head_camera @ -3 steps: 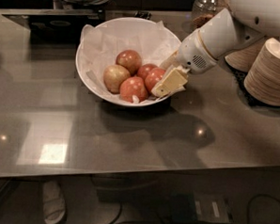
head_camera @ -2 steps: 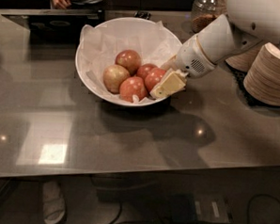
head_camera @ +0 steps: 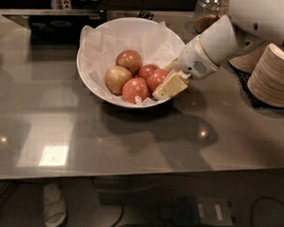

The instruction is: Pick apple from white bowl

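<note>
**Gripper low at the bowl's right side, pressed against the deep red apple**

The gripper [head_camera: 168, 86] sits just inside the right rim of the white bowl [head_camera: 84, 77]. It is angled down and to the left from the white arm [head_camera: 228, 38], which reaches in over the rim from the right. Its cream-coloured end lies against the right flank of the deep red apple [head_camera: 156, 79]. That slant looks chosen so the tool can slip down the bowl's sloping wall and reach the outermost fruit without pushing through the rest. Whether the gripper has closed on the apple or only rests beside it cannot be told, because the far side of the contact is hidden.

The apple is in the bowl on the right edge of the cluster, with nothing to show that it has lifted off the lining. The bowl is wide and shallow and lined with crumpled white paper [head_camera: 106, 41], which stands up along the back and left wall. Five apples huddle at its lowest point, most likely because the slope lets them roll together. A pale yellowish apple [head_camera: 116, 79] lies on the left, and duller orange-red apples [head_camera: 130, 61] sit at the back, centre and front, touching their neighbours.

The bowl stands on a grey tabletop [head_camera: 131, 143]. To the right, well apart from it, are stacked tan paper bowls [head_camera: 275, 74], and a glass jar [head_camera: 209, 13] stands behind the arm.
</note>
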Controlling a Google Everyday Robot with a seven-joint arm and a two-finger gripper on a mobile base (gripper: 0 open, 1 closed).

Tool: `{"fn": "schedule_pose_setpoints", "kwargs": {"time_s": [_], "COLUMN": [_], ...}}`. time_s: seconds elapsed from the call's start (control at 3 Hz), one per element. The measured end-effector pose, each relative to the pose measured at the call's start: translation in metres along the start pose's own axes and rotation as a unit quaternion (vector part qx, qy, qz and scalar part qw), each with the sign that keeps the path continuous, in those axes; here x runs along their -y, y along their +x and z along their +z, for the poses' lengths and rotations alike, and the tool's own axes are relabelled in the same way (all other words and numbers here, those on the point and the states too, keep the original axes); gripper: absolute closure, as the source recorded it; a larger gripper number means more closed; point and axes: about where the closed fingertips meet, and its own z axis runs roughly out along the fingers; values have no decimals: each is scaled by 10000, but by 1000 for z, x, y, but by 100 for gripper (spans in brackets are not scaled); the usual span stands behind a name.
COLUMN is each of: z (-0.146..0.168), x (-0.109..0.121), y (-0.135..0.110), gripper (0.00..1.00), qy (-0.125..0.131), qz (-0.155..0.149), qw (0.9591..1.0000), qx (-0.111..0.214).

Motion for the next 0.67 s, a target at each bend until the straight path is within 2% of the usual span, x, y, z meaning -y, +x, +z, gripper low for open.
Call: {"fn": "schedule_pose_setpoints", "kwargs": {"time_s": [0.33, 0.67], "z": [0, -11], "x": [0, 2], "y": [0, -4], "gripper": [100, 100], "qy": [0, -4], "qz": [0, -6], "qw": [10000, 9998], "qx": [3, 187]}}
